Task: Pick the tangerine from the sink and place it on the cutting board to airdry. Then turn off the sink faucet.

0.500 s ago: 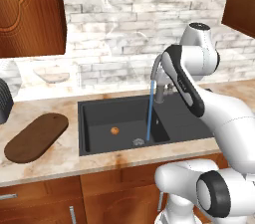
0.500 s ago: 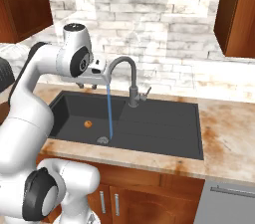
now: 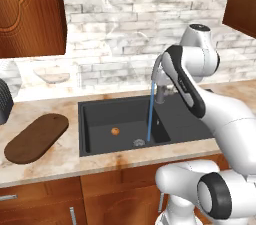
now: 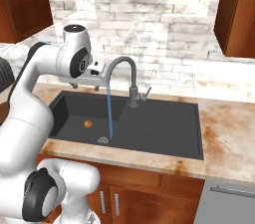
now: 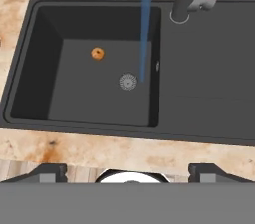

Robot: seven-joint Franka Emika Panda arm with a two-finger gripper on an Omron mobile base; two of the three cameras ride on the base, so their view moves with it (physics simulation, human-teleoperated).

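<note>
Dark brown wood marks the far left of the scene, where the cutting board is laid flat on the speckled stone counter, well apart from the sink to its right. Behind the board, the pale brick wall is seen. The matte black sink is set into the counter, its deep basin on the left and its flat draining side on the right. On the basin floor the tangerine is found, small and orange, left of the round metal drain and clear of it; in the hand view the same fruit is shown up and to the left of the drain. A thin blue stream of water is dropped from the arched spout of the faucet and is met by the basin floor just beside the drain. The faucet's base is planted at the back edge of the sink, with its small lever angled out to the right. The gripper is held high above the basin, near the spout's mouth, and its fingers are seen spread wide apart with nothing between them.
</note>
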